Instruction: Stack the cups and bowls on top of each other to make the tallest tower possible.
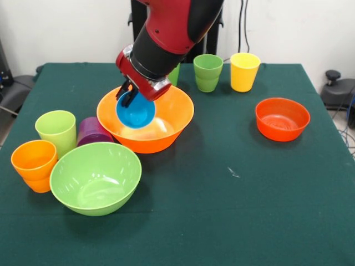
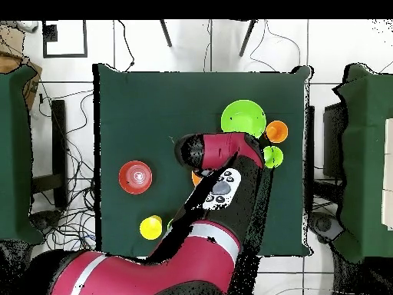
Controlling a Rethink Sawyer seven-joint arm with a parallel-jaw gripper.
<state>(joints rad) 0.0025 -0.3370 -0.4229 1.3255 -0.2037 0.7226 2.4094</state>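
Note:
My gripper [image 1: 129,97] is shut on the rim of a blue cup [image 1: 136,113] and holds it tilted, mouth towards the camera, just over the large orange bowl [image 1: 166,130]. The large lime bowl [image 1: 95,177] stands at the front left, but at the top, right of centre, in the overhead view [image 2: 244,117]. An orange cup [image 1: 34,164], a lime cup [image 1: 56,130] and a purple cup [image 1: 93,132] stand close to it. A darker green cup [image 1: 208,72] and a yellow cup [image 1: 244,71] stand upright at the back. The small red-orange bowl [image 1: 282,118] sits at the right. In the overhead view the arm hides the gripper.
Another green cup [image 1: 174,75] shows partly behind the arm. The overhead view shows the red-orange bowl [image 2: 135,177], yellow cup [image 2: 150,227], orange cup [image 2: 276,131] and lime cup [image 2: 272,156]. The green table cloth [image 1: 233,210] is bare at the front right.

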